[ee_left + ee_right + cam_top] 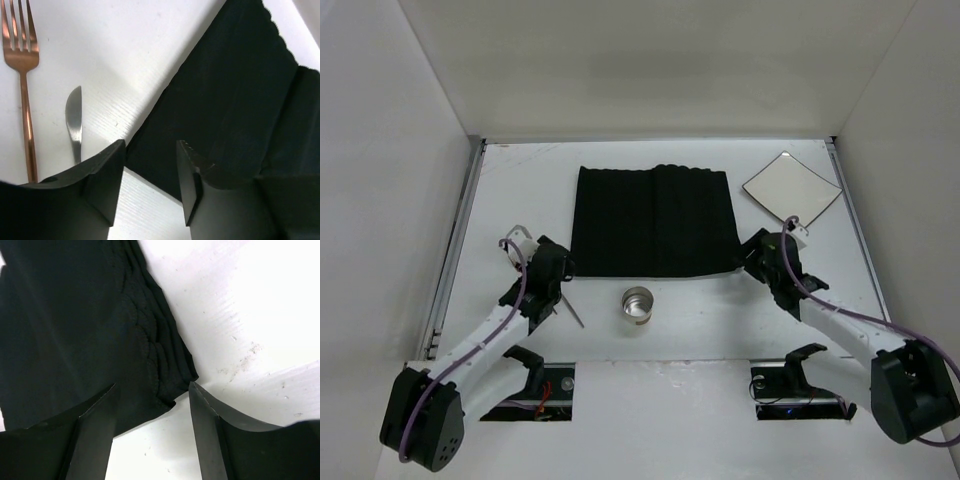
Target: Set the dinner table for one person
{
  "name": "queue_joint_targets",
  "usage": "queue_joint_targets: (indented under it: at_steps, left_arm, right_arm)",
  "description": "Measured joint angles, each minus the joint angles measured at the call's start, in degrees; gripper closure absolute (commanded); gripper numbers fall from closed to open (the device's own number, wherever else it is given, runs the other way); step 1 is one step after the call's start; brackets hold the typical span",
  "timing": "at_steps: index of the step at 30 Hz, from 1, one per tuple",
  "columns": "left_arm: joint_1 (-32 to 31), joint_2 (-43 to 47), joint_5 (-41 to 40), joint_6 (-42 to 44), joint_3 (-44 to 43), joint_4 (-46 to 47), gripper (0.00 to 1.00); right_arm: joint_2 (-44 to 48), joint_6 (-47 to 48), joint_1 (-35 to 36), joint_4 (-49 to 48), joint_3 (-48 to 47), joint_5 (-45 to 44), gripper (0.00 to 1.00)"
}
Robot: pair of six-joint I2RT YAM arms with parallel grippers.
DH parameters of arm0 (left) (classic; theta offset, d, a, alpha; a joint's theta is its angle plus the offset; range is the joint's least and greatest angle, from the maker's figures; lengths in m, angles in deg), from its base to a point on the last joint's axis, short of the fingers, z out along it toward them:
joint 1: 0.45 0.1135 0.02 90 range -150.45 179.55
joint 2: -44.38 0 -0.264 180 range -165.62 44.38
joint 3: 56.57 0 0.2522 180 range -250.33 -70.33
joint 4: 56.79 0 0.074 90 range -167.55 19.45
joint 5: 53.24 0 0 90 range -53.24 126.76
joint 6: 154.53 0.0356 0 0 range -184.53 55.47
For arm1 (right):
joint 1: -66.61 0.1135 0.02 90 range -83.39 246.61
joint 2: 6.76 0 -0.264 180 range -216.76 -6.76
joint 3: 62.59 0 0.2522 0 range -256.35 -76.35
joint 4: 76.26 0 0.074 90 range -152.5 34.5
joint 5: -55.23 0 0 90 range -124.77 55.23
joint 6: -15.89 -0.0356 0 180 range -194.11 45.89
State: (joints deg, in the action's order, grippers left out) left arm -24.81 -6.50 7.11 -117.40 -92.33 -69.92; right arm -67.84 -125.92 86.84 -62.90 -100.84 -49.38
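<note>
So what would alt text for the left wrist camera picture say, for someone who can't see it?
Two black fingers stand open over the corner of a black cloth mat on a white table. At the picture's left, a copper fork and a silver knife lie side by side.

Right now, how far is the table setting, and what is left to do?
Done: the black mat lies spread on the dinner table. In hand: nothing; the left end effector and right end effector stand open at its near corners. Left: the plate at far right, the cup near the mat's front edge, the fork and knife at left: all off the mat.
</note>
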Motion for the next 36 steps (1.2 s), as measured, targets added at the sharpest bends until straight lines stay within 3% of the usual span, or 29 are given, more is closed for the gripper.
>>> queue_joint_targets:
  at_steps: [4,6,9,12,15,24,36]
  left_arm:
    - [-1.20,-6.54,-0.94,0.07,-2.05,4.24,0.52]
    - [-1.60,-13.92,-0.09,0.07,-4.50,8.57,0.55]
    - [-2.69,-21.77,2.01,0.11,-6.80,14.32,0.58]
    - [-5.53,-23.63,2.51,1.05,-6.93,18.27,0.58]
    - [-8.41,-22.05,1.79,3.13,-6.01,23.65,0.58]
    - [-10.49,-16.87,-0.61,8.09,3.52,35.39,0.56]
    - [-9.64,-21.31,1.99,8.72,6.36,45.07,0.55]
  right_arm:
    - [0.92,2.49,0.00,0.07,-1.53,-0.42,0.70]
    - [0.66,3.26,-0.50,-0.33,-2.49,-0.52,0.78]
    - [0.61,3.63,-5.68,-2.29,-2.73,-0.13,0.73]
    - [-0.33,3.34,-14.21,-6.19,-2.75,1.01,0.42]
    - [-3.43,2.56,-21.59,-11.10,-2.82,2.84,0.34]
    - [-21.97,-4.02,-34.32,-22.40,-4.39,6.82,0.38]
    - [-36.89,-15.61,-35.32,-28.87,-12.09,7.82,0.48]
